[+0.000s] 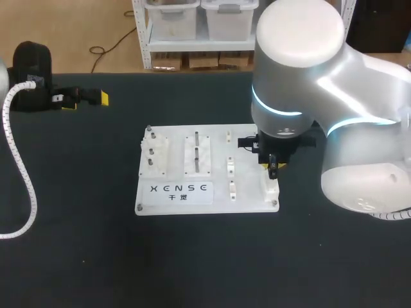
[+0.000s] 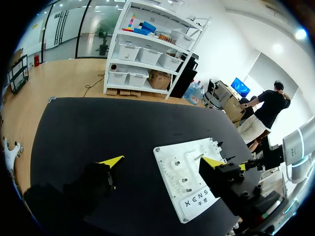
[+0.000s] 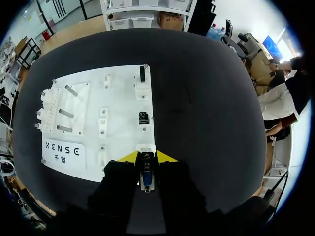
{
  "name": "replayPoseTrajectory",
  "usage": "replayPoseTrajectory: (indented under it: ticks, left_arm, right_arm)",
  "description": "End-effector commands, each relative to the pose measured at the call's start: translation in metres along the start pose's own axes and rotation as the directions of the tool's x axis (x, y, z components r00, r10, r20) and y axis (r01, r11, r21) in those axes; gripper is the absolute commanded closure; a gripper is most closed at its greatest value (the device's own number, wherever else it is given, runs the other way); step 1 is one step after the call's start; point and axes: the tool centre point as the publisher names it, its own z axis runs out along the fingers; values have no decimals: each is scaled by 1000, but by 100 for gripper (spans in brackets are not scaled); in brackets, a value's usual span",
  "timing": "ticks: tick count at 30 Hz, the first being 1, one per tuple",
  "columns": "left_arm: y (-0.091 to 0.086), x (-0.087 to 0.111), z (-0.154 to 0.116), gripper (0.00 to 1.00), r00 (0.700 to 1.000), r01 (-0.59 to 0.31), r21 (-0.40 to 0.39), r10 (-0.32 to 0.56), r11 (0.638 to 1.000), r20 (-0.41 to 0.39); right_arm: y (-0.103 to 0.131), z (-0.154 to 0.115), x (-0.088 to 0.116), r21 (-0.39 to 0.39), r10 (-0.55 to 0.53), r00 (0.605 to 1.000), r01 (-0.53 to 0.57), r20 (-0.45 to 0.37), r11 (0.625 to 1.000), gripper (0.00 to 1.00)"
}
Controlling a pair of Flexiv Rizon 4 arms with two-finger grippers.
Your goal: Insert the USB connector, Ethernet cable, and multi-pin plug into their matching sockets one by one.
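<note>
The right arm is coming in from the right of the head view and hanging over the right end of the white socket board (image 1: 252,200). The right gripper (image 3: 147,157) is pinching a small grey connector (image 3: 146,176) between its two yellow tips, one on each side. It looks like the USB one, though the fingers are hiding most of it. The connector is standing upright just above a white socket block (image 3: 145,148) at the board's front right corner (image 1: 270,188). Whether it is already touching the block cannot be told.

Further ahead of the gripper on the same side of the board, a small black socket (image 3: 143,117) is sitting near a black peg (image 3: 142,73) that is standing on another white block.

The left gripper (image 1: 87,97) is resting over the black table (image 1: 205,256) at its far left, well apart from the board. Its fingers are spread wide with nothing between them (image 2: 161,161).
</note>
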Motion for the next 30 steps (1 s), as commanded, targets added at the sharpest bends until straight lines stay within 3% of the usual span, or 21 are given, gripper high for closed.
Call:
replayPoseTrajectory:
  ticks: [1,30]
  left_arm:
    - [0,0,0,0,1000,0,0,0,1000,0]
    - [0,0,0,0,1000,0,0,0,1000,0]
  right_arm:
    - [-1,2,1,0,-2,1000,2,-3,1000,100]
    - [-2,16,10,11,-6,1000,6,-11,1000,100]
